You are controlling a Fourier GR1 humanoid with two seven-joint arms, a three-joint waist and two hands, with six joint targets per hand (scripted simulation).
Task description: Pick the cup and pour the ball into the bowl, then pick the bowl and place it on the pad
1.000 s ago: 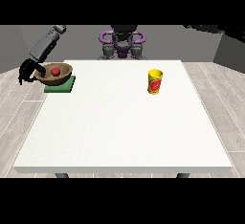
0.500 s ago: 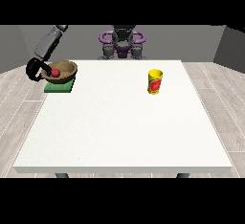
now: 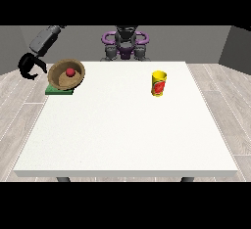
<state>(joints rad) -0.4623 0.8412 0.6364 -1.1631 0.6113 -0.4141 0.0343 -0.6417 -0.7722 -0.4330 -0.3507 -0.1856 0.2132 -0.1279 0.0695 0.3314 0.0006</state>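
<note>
A brown bowl [image 3: 62, 78] rests on the green pad [image 3: 58, 91] at the table's far left and leans towards the camera. A red ball [image 3: 70, 71] lies inside it. The hand at the view's left [image 3: 31, 67] hangs just left of the bowl, off the table's edge. It is apart from the bowl's rim, with its fingers spread in a loose curve and nothing held. The yellow cup [image 3: 158, 83] with a red mark stands upright right of the table's middle. No hand shows at the view's right.
The white table [image 3: 127, 135] stretches wide towards the camera. The robot's torso [image 3: 125, 44] stands behind the far edge. Grey floor lies around the table.
The hand at the view's left has let go of the bowl and drawn back to the left. The bowl now sits on the pad, tipped more towards the camera.
</note>
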